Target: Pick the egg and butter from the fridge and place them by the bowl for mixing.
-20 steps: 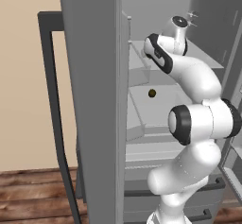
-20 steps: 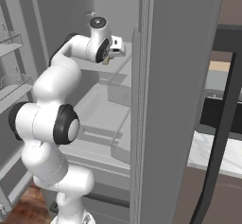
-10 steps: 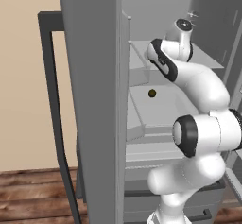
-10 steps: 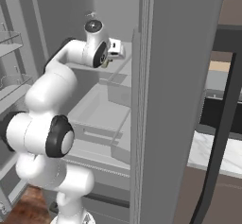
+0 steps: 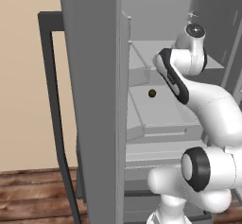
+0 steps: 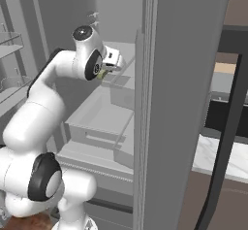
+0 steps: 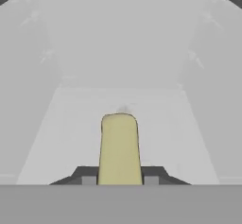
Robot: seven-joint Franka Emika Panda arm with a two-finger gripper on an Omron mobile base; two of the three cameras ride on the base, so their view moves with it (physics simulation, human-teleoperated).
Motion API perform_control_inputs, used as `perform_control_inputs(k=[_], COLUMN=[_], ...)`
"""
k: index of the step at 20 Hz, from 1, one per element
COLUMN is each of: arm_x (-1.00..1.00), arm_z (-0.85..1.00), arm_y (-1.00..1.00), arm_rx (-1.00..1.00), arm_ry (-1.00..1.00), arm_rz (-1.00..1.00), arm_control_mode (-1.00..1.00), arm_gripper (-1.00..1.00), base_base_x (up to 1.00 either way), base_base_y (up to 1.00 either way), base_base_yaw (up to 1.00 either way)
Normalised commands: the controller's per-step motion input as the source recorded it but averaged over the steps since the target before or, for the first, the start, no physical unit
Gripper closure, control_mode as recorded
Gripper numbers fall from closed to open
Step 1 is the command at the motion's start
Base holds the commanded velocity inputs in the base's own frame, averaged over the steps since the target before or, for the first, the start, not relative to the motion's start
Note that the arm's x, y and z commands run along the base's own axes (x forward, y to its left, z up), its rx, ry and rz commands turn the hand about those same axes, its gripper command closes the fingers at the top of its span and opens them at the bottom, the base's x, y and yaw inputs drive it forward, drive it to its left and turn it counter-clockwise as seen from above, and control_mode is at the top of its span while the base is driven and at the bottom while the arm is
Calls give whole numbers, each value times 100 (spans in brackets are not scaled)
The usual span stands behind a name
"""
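Observation:
My gripper is shut on the butter, a pale yellow-olive stick that juts forward from between the dark fingertips over a grey shelf inside the fridge. From the right base view the gripper sits at the upper shelf with a bit of the butter showing under the white hand. The egg and the bowl are out of view.
A small dark olive-black ball lies on the shelf below the hand. The fridge side walls close in on both sides of the gripper. A grey drawer sits lower down. The dark-framed door stands open at the left.
The jaws have closed on the butter. The arm's elbow has dropped lower while the hand has stayed at the upper shelf.

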Motion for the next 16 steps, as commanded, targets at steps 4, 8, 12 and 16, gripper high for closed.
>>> perform_control_inputs(k=[4,8,12,16], arm_x=[-94,-94,-94,-94], arm_z=[0,0,0,-3], arm_y=[-6,-1,0,5], arm_rx=[6,9,6,0], arm_ry=[-4,-11,-10,-4], arm_rz=[-12,-10,-8,-8], arm_control_mode=[-100,-100,-100,-100], arm_gripper=[100,100,100,100], base_base_x=[0,0,0,0], base_base_y=[0,0,0,0], base_base_yaw=[0,0,0,0])
